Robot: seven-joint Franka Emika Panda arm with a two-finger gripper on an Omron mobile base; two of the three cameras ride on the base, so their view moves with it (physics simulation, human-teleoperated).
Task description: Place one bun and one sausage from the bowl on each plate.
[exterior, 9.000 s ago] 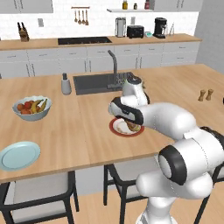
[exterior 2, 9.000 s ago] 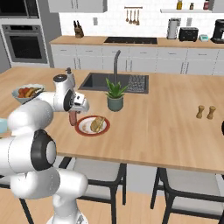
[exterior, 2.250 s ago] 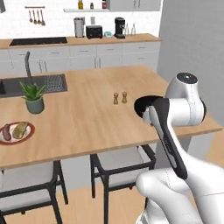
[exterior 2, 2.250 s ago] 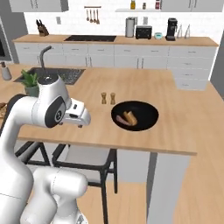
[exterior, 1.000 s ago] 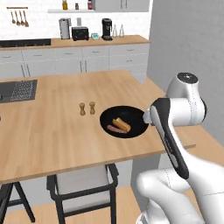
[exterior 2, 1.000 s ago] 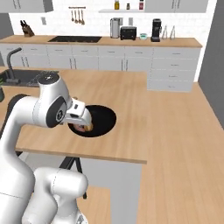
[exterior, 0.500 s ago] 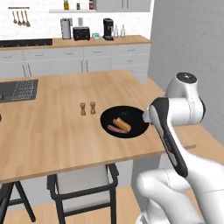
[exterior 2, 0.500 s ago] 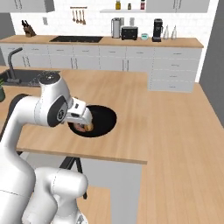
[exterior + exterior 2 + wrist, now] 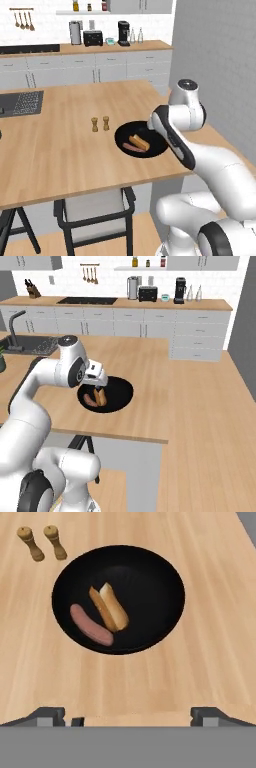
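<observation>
Bun (image 9: pixel 111 606) and sausage (image 9: pixel 90 625) lie side by side in the bowl (image 9: pixel 160 572). My gripper (image 9: pixel 128 716) hangs spread and empty just short of its rim; next I reach down for one.

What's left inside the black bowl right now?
One bun and one sausage lie side by side in the bowl. Whatever is beneath the two items is covered.

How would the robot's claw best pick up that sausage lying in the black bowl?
Probably from straight above, pinching the sausage across its slim middle. It lies flat in the bowl, just beside the bun, so the open gripper should straddle its narrow width, fingers clear of the bun.
</observation>
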